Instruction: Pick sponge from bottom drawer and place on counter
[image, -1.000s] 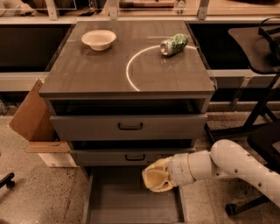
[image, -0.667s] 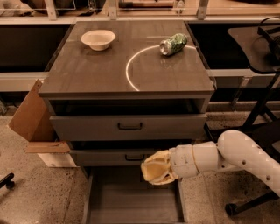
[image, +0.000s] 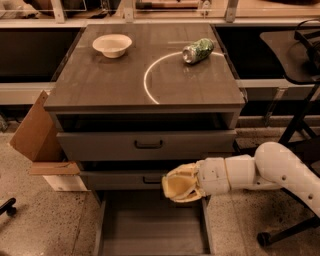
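Note:
The bottom drawer (image: 150, 232) is pulled out, and the part of its flat grey floor that I can see is bare. My pale yellow padded gripper (image: 181, 183) hangs over the drawer's back end, just in front of the middle drawer's face, reaching in from the right. No sponge shows apart from the gripper; I cannot tell whether one is inside it. The counter (image: 110, 82) is the dark wood-grain cabinet top with a thin white arc (image: 150, 75).
A white bowl (image: 112, 45) stands at the counter's back left and a green can (image: 198, 50) lies at the back right. A cardboard box (image: 37, 132) leans at the cabinet's left. A dark chair (image: 295, 47) stands to the right, with my arm (image: 270, 170) in front of it.
The gripper has risen a little from above the drawer floor toward the middle drawer's front. The arm's elbow has shifted with it. Nothing on the counter moved.

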